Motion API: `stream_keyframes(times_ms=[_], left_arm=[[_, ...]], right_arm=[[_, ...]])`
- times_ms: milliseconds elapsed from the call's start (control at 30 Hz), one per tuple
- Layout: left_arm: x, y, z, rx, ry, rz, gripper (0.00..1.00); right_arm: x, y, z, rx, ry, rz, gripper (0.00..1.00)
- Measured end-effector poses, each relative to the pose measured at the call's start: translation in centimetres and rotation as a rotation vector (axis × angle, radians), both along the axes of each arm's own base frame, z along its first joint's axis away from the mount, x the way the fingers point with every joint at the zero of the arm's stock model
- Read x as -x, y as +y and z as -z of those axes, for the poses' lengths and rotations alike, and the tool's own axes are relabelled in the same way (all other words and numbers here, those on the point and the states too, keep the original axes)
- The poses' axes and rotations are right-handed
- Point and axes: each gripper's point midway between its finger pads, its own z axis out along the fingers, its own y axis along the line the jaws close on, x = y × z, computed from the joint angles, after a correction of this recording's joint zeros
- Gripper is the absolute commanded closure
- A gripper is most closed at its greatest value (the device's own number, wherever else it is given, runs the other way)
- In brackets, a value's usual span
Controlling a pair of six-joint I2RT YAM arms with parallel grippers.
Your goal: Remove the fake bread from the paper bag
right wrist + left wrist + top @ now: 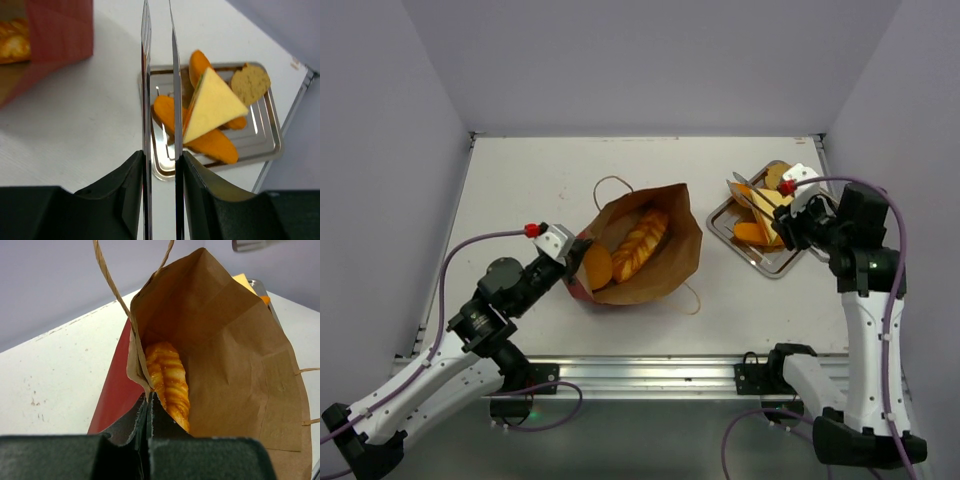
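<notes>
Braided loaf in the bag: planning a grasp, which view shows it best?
Top external: the braided loaf shows nearly whole in the open paper bag. Left wrist shows it close but partly hidden; right wrist catches only an end.

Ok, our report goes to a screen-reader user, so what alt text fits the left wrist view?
The left pincer is shut on the rim of a paper bag, red outside and brown inside, lying on a white table. A golden braided bread lies inside the bag's open mouth.
</notes>
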Motion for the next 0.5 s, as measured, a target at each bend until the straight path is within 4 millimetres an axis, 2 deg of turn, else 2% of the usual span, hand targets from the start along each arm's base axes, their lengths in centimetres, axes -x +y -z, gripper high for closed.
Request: stream_keyframes(times_ms=[133,200,367,500], left_arm=[[0.4,-0.6,0.2,-0.021,-0.010,0.047,1.00],[0.6,-1.0,0.3,-0.030,-0.009,0.072,1.00],[0.8,-2.0,1.1,-0.044,0.012,0.123,1.00],[0.7,-2.8,1.8,-0.055,0.037,0.154,1.00]], right_arm=[[2.0,2.5,-4.6,-0.033,-0.075,-0.157,0.62],[3.3,3.7,-6.1,-0.040,-0.096,-0.242,0.62],[7.0,6.0,-6.4,-0.022,-0.100,-0.457,0.63],[7.9,6.7,-5.7,0.031,-0.131,-0.575,0.64]])
